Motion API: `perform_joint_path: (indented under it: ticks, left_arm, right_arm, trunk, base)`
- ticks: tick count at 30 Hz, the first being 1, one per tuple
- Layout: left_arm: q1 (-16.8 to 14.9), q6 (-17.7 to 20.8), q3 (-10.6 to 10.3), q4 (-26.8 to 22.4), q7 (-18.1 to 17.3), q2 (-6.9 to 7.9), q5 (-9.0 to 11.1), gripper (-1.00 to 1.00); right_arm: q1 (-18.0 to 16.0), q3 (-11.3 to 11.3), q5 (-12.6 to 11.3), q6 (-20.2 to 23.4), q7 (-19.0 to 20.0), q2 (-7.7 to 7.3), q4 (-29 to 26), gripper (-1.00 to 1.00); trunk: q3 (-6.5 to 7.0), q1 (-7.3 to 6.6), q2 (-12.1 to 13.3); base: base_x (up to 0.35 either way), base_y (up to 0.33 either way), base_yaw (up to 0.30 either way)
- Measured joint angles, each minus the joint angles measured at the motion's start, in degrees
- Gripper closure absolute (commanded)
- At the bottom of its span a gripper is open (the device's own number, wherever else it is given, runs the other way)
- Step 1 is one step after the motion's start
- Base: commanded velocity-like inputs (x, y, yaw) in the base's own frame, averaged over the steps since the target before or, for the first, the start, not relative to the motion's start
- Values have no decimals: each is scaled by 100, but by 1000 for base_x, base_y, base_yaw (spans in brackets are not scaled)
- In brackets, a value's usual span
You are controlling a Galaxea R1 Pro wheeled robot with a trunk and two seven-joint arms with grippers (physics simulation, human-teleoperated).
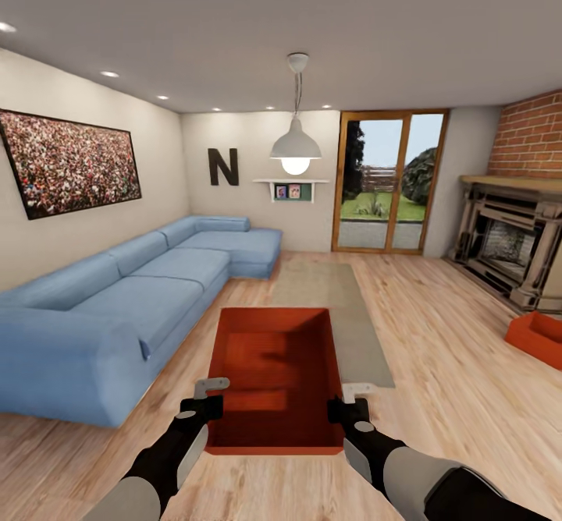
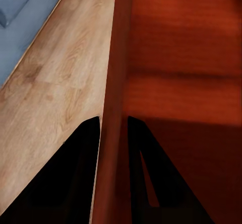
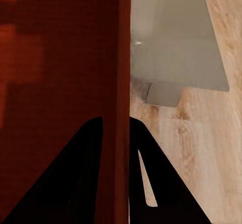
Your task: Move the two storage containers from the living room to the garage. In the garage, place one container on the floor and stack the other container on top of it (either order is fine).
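Carrying storage container (image 1: 275,381), left gripper (image 1: 204,405) and right gripper (image 1: 348,407) clamping opposite walls; heading garage-ward next, second container (image 1: 535,338) remaining by fireplace (image 1: 509,249).

Your two arms end in matte black wrist housings, blocky and jointed, that widen back into smooth light-grey forearm shells. The left gripper (image 1: 209,396) and right gripper (image 1: 350,399) each carry a small pale grey finger tab above the black body. In your wrist cameras the fingers (image 2: 75,178) read as plain black wedges.
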Motion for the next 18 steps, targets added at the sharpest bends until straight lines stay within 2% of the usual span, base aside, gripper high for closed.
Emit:
perform_joint_path:
  ticks: [13,18]
  left_arm:
    - [0,0,-1,0,2,-1,0,100]
    - [-1,-2,0,2,1,-2,0,100]
  right_arm:
    - [0,0,-1,-1,2,-1,1,100]
    - [0,0,0,-1,1,-2,0,100]
  trunk:
    - [0,0,0]
    - [0,0,0]
  base:
    - [0,0,273]
    - [0,0,67]
